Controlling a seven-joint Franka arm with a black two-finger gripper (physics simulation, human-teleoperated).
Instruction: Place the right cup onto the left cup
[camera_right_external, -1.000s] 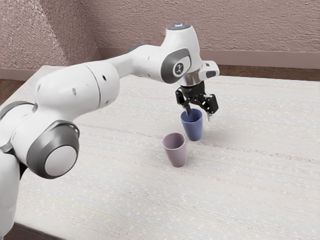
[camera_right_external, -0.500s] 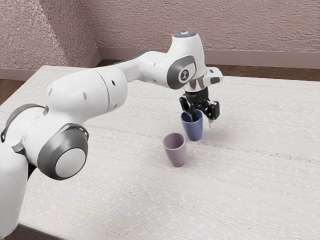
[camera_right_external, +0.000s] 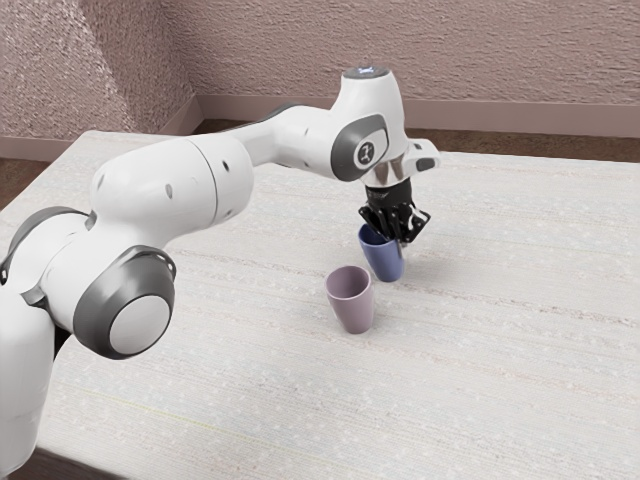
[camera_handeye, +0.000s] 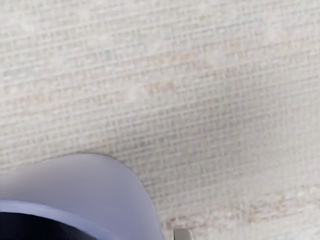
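In the exterior view, the robot's arm (camera_right_external: 172, 183) reaches over the bench (camera_right_external: 220, 400), and its fingers (camera_right_external: 402, 241) are down at the top of the blue cup (camera_right_external: 386, 262). The fingers look pinched on the side wall of the blue cup, one in the cup and one out. The blue cup is the one more to the exterior view's right, so I take it to be the cup that has to move. It seems to be down on the bench, and I can see no gap under it. The pink cup (camera_right_external: 352, 305) stands near it, a bit more to the exterior view's left, with its open top up and no cup on it. So the reach is done and the grab looks done too, but the big part of the job is left: lift the blue cup, bring it over the pink cup, set it down on top and let go. I'd say that is less than half done. In the wrist view, the blue cup's rim and outer wall are close under the hand, and a small pale fingertip (camera_handeye: 183, 234) is just beside that wall, on the outer side.
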